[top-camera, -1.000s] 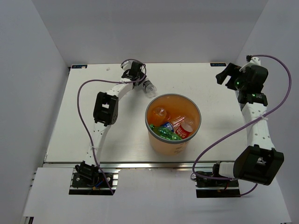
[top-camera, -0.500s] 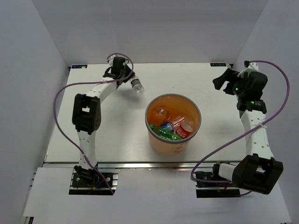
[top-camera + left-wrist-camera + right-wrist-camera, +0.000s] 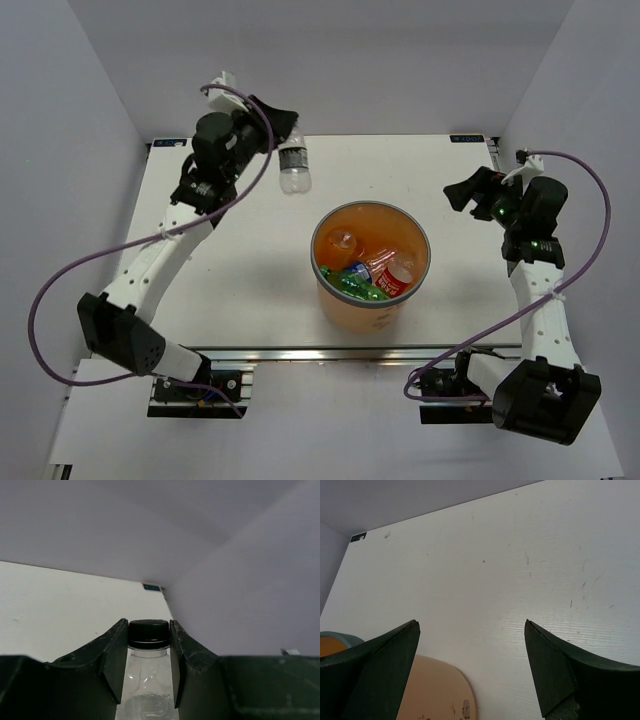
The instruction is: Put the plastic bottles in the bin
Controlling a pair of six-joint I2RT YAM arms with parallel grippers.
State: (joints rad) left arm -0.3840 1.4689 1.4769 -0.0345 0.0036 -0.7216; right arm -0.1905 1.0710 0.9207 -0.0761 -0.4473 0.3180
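My left gripper [image 3: 283,135] is shut on a clear plastic bottle [image 3: 293,166] with a black cap and holds it high above the table's far left, beyond the bin. In the left wrist view the bottle [image 3: 148,680] sits between both fingers, cap [image 3: 148,633] pointing away. The orange bin [image 3: 370,265] with a grey rim stands at the table's middle and holds several bottles, among them a red-labelled one [image 3: 392,275], a green one [image 3: 355,285] and an orange one [image 3: 341,240]. My right gripper [image 3: 462,188] is open and empty, to the right of the bin; its wrist view [image 3: 471,630] shows bare table and the bin's edge [image 3: 437,690].
White walls close in the table [image 3: 230,270] at the back and both sides. Purple cables loop from both arms. A small dark marker [image 3: 358,537] sits at the table's far corner.
My left arm has lifted the bottle off the table, swinging up and left. My right gripper has shifted left toward the bin, still open.
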